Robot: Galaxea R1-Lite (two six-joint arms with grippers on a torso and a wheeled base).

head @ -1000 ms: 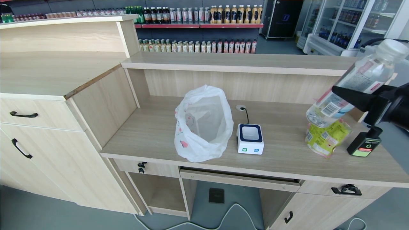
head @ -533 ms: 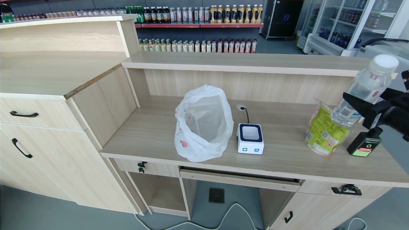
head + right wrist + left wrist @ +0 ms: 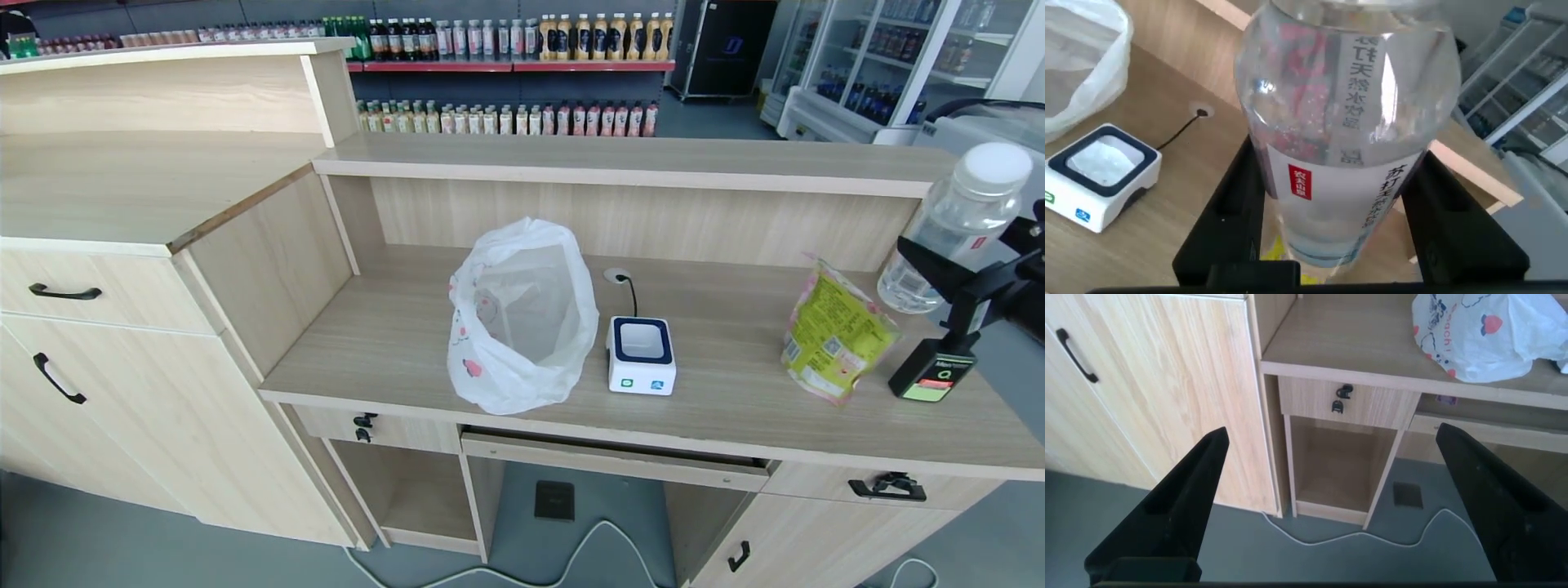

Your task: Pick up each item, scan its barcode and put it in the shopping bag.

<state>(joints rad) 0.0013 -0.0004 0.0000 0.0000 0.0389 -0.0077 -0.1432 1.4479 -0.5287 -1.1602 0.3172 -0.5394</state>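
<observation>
- The clear plastic water bottle (image 3: 951, 224), clamped in the right gripper (image 3: 945, 273) jaws, has swung off the green snack pouch (image 3: 834, 339) to stand upright above the desk's (image 3: 735, 412) right end.
- It is farther from the white box scanner (image 3: 642, 356), so I judge the scan is not yet done.
- The left gripper (image 3: 1331, 433) jaws gape wide and hold nothing.

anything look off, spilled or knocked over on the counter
Nothing looks spilled or damaged. The green and yellow foil snack pouch sits at a slant on the wooden counter, and the clear plastic water bottle is held tilted in the right end effector. The white plastic shopping bag stands open.
</observation>
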